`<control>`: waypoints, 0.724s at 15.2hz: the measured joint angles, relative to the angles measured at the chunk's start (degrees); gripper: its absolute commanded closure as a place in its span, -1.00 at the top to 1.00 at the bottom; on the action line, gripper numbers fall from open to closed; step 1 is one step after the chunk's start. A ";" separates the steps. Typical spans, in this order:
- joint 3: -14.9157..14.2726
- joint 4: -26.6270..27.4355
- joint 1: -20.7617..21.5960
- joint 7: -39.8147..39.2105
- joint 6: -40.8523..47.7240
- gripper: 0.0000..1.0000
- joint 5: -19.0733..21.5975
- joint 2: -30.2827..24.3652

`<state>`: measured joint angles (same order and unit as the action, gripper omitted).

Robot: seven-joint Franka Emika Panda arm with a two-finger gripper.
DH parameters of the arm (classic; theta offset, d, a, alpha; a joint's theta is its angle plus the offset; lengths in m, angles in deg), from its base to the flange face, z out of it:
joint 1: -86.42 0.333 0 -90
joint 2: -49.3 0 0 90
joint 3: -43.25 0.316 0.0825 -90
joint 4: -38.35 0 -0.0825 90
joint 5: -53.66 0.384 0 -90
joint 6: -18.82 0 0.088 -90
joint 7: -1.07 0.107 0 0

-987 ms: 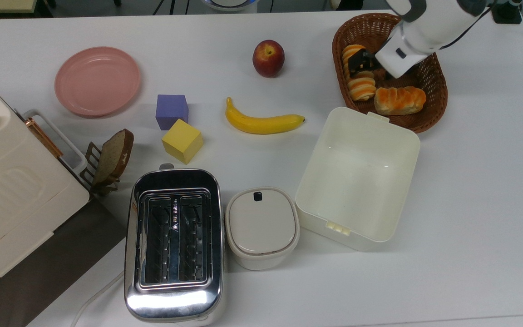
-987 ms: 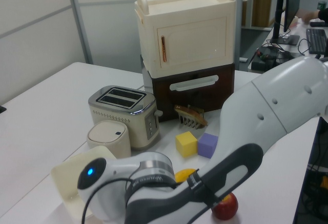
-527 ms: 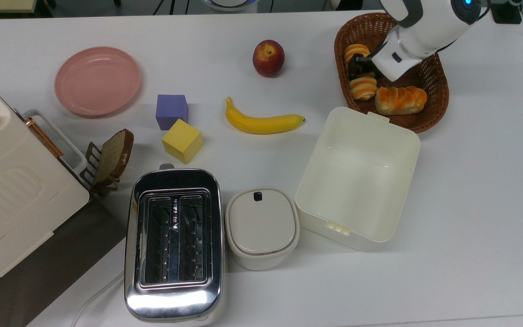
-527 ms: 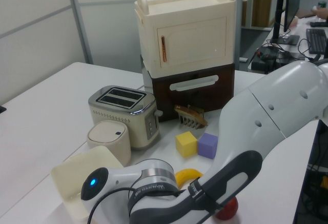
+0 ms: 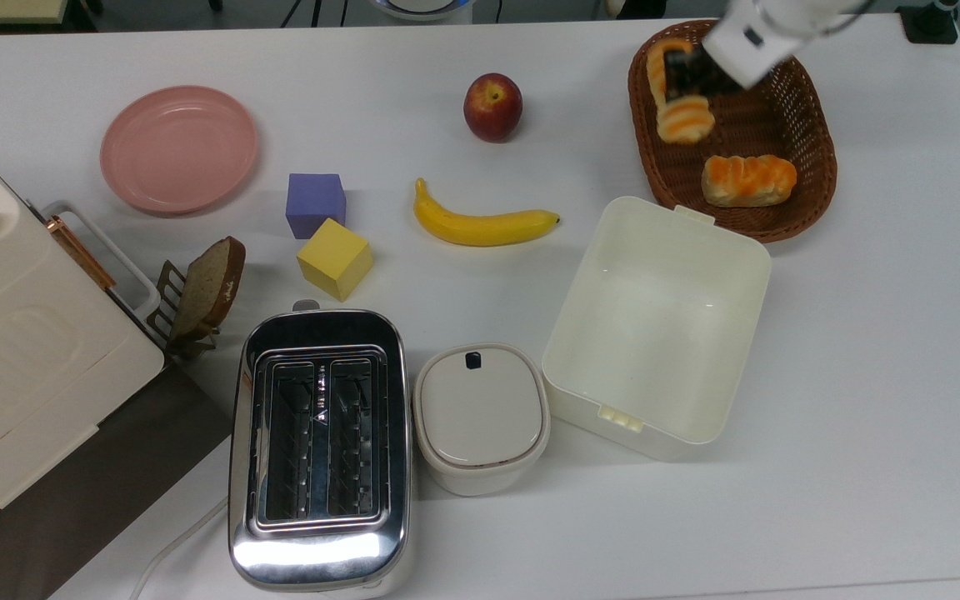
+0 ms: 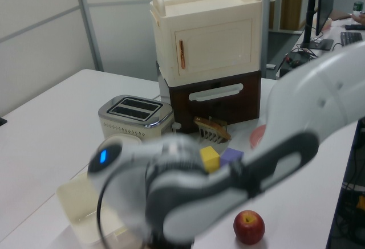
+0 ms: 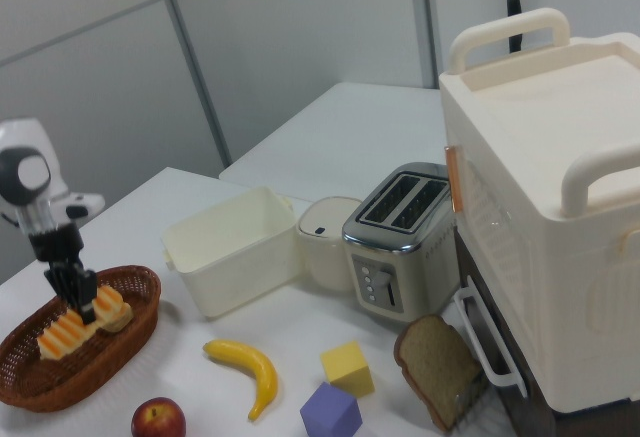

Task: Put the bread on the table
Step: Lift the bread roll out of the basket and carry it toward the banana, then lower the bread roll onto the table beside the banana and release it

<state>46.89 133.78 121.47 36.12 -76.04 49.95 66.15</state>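
Now the step in hand, as I judge it, is carrying the bread [image 5: 673, 92] out of the basket [image 5: 788, 212] and down onto the table [image 5: 863, 375]. To do it well, the roll should clear the wicker rim before any sideways move, since it hangs long below the grip and could catch the weave. Going left to right in the top view: the plate [image 5: 179, 148] lies far left, then the cubes [image 5: 323, 232], the apple [image 5: 492, 106] and the banana [image 5: 484, 223], then the box [image 5: 655, 325]. Bare tabletop between the apple and the basket looks like the nearest free spot. Lowering until the roll touches before letting go would keep it from rolling.

The gripper [image 5: 680, 73] is closed on the bread near its middle, over the basket's left end in the top view. In the right view the gripper [image 7: 78, 295] holds the roll [image 7: 75, 329] at a tilt, lifted off the basket's floor. The stubbier roll [image 5: 748, 179] lies apart, to the right.
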 measured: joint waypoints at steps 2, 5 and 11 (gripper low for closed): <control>-0.44 -0.66 -3.41 -5.17 5.38 -1.00 0.92 -3.97; -1.64 -0.23 -9.83 -13.48 8.28 -1.00 0.86 -6.25; -3.82 0.43 -23.88 -25.01 6.41 1.00 -0.19 -3.08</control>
<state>43.07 134.21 97.59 11.11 -69.62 49.76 63.08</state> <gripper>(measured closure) 0.661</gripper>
